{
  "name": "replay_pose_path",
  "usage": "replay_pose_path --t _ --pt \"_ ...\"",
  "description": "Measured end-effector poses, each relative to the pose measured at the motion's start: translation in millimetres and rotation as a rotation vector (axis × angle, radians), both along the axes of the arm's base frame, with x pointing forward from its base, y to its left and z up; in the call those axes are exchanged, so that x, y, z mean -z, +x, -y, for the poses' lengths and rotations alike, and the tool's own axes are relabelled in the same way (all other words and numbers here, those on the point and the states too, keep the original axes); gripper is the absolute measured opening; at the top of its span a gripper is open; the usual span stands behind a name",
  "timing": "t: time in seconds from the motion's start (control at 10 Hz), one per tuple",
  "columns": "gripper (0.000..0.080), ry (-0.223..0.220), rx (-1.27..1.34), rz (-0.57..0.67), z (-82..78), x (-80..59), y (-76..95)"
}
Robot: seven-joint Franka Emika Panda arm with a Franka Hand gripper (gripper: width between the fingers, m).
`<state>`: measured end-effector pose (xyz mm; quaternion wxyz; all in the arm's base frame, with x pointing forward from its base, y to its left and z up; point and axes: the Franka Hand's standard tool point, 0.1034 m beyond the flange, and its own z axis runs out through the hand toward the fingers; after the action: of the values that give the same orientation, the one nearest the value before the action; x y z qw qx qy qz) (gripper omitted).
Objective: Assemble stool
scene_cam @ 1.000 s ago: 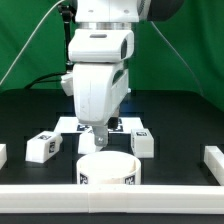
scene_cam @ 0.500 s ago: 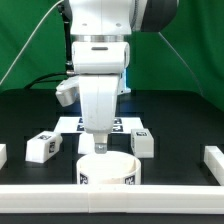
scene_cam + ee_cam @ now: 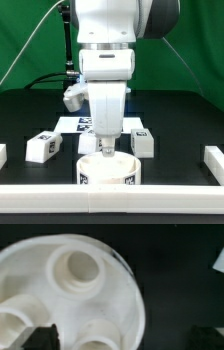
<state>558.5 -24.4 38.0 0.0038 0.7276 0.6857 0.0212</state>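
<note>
The claw (image 3: 104, 150) was set just above the seat (image 3: 110, 172) at lower centre, seemingly to grasp its rim. Its jaws were spread wide, empty.

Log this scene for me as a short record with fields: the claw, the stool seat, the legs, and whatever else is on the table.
claw: low over the seat, fingers apart in the wrist view, holding nothing
seat: round white disc, round sockets facing up, just behind the front rail
left leg: loose on the table, at the exterior view's left, apart from the seat
right leg: loose, at the exterior view's right of the seat
marker board: behind the arm, partly hidden
front rail: long, white
progress: no leg fitted
</note>
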Motion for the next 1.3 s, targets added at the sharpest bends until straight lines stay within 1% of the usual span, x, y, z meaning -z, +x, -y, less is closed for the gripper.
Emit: replay_pose_path --t 0.4,0.6,0.7,0.8,1.0,1.1,1.2,1.3 --pt "0.0650 0.006 0.003 -0.033 -0.8 19.1 -10.3" --pt "0.0650 0.006 0.004 -0.039 -0.3 21.8 -11.9" --pt "0.0623 0.006 0.006 -0.047 1.4 24.3 -13.4" --pt "0.0623 0.006 0.010 -0.051 3.2 25.8 -14.0" --pt "0.0253 0.006 0.010 -0.052 3.2 26.0 -14.3" --pt "0.0253 0.006 0.011 -0.052 3.2 26.2 -14.5" --pt "0.0115 0.006 0.011 -0.052 3.2 26.3 -14.5" --pt "0.0037 0.006 0.011 -0.052 3.2 26.3 -14.5"
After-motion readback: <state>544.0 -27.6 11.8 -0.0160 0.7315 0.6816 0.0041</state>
